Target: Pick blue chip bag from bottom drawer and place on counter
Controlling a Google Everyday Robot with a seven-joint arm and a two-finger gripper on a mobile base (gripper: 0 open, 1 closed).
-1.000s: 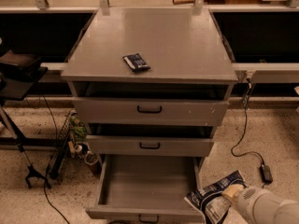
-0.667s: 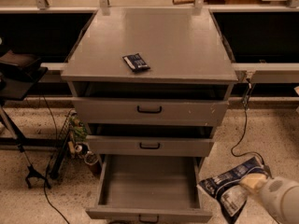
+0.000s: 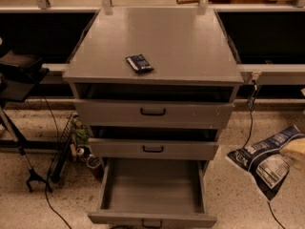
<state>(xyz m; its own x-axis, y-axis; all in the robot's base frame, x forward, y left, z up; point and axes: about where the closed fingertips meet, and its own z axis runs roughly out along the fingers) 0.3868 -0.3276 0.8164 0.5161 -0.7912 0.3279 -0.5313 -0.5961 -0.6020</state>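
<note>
You've got the gripper (image 3: 289, 150) at the far right edge of view, jaws pinching the right end of the blue chip bag (image 3: 262, 159). The bag hangs tilted over the floor, right of the bottom drawer (image 3: 190, 219) and apart from it. That drawer is pulled out to the near side. On the counter (image 3: 157, 32), a small dark packet (image 3: 139, 63) lies near the front edge, left of centre.
</note>
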